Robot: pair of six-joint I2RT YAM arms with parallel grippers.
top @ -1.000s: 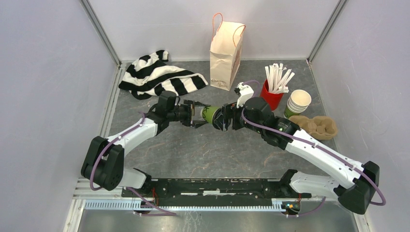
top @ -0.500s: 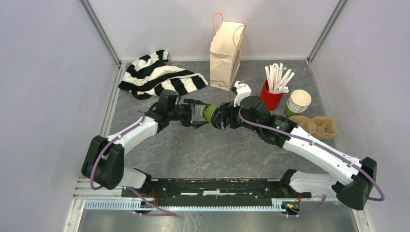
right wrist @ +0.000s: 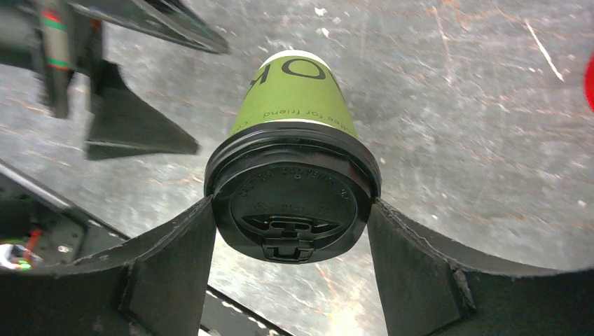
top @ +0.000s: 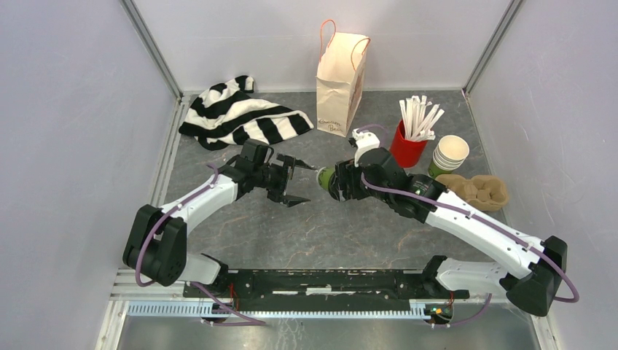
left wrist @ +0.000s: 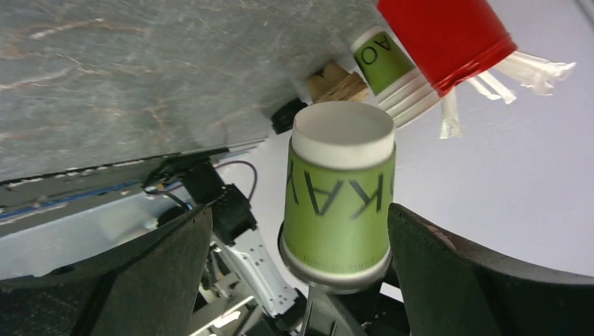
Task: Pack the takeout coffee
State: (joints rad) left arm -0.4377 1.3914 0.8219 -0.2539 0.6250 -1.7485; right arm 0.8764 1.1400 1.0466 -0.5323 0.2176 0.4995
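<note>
Our right gripper (top: 335,182) is clamping the takeout coffee (right wrist: 294,91) at its black lid (right wrist: 291,203), holding it sideways above the table (top: 350,233). Our left gripper (top: 306,182) is standing spread wide, just off the cup's base.

Upper ctr of frame, at back of counter (top: 328,233): bag (top: 341,73). Upper left: cloth (top: 240,113). Right of bag: cup w/ sticks (top: 409,149), cup stack (top: 448,157) further right, carrier (top: 477,191) just below stack. Mid-frame: coffee cup (top: 324,177) sideways betw. fingers of right end effector (right wrist: 289,210); left end effector (top: 312,185) just left, apart.
</note>
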